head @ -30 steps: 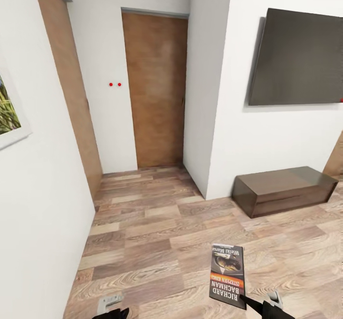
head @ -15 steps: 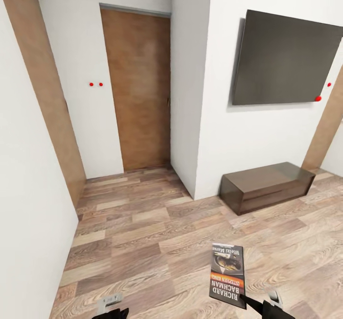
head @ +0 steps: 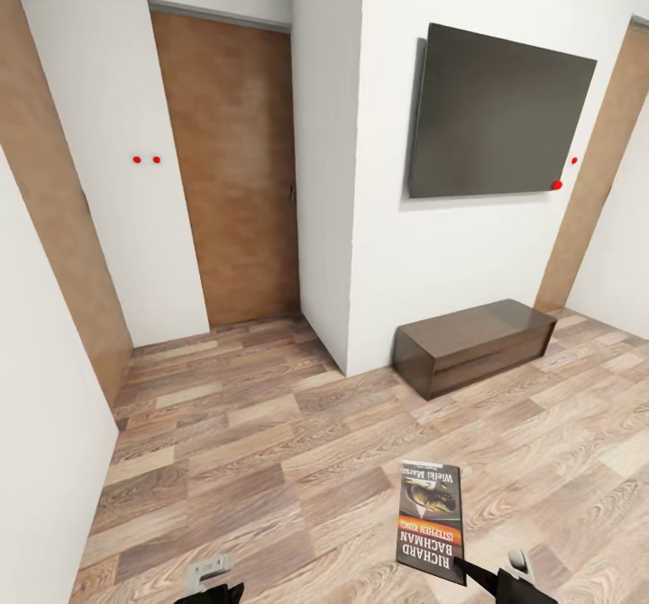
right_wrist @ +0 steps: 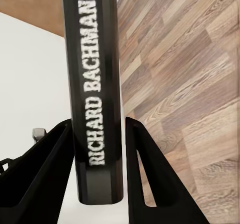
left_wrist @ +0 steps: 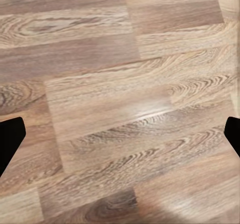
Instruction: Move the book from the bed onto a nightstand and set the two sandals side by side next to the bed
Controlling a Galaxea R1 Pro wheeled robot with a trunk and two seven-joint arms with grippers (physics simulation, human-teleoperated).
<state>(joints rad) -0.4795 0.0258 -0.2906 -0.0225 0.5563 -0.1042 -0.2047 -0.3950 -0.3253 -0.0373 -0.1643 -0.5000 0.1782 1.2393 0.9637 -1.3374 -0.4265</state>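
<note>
The book (head: pixel 431 521), dark-covered with an orange band and "RICHARD BACHMAN" in white, is held above the wood-plank floor at the lower right of the head view. My right gripper (head: pixel 467 572) is shut on its near edge. In the right wrist view the book's spine (right_wrist: pixel 95 83) stands clamped between the two black fingers of the right gripper (right_wrist: pixel 98 126). My left gripper (head: pixel 213 586) sits low at the bottom left; in its wrist view the left gripper (left_wrist: pixel 120 139) is open over bare floor. The bed, nightstand and sandals are out of view.
A long low dark cabinet (head: pixel 473 343) stands against the white wall under a wall-mounted black screen (head: pixel 496 122). A tan wooden door (head: pixel 230 171) closes a recess to the left of a jutting wall corner (head: pixel 329 225). Another tan door (head: pixel 597 180) is at the far right.
The whole head view has swung to the right, so door, screen and cabinet have slid left in the picture. The book stays in my right gripper as before.
</note>
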